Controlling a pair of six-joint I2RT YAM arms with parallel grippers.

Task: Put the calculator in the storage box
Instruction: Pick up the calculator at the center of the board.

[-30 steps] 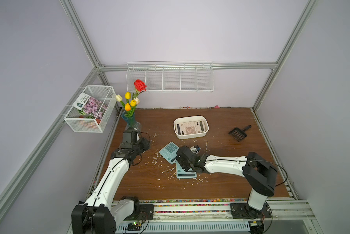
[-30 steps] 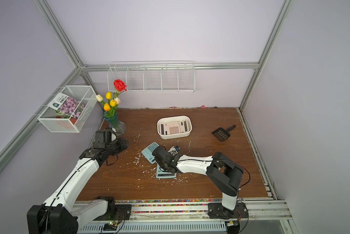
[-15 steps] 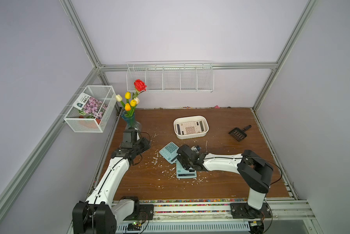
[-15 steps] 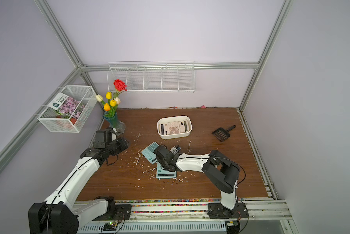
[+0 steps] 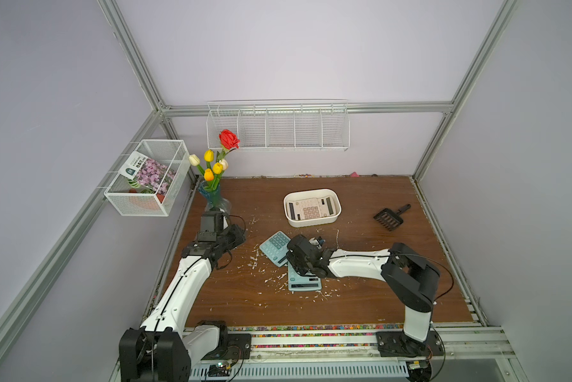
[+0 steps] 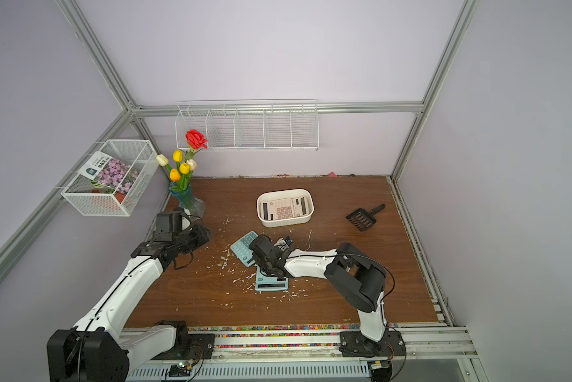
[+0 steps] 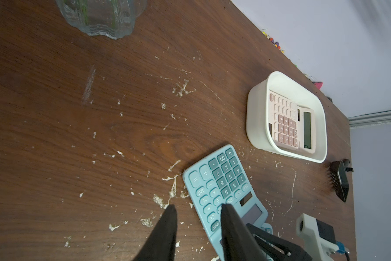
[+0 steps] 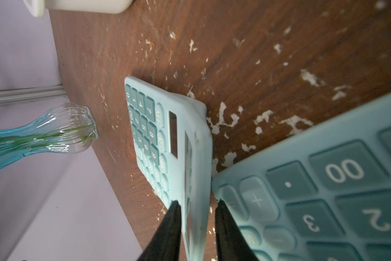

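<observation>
Beneath right gripper [image 8: 196,203], teal calculator [image 5: 274,247] partly hidden, grip unclear

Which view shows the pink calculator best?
Left wrist: pink calculator close, keys and display clear, lying in the storage box. Both top views show it small. Right wrist shows only the box's corner.

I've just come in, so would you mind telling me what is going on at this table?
The right claw is closing on the display end of a blue calculator, which lies on the table partly over a second blue calculator. The left claw hovers open beside it, holding nothing. The white storage box behind them already holds a pink calculator, so neither blue one is in yet.
</observation>
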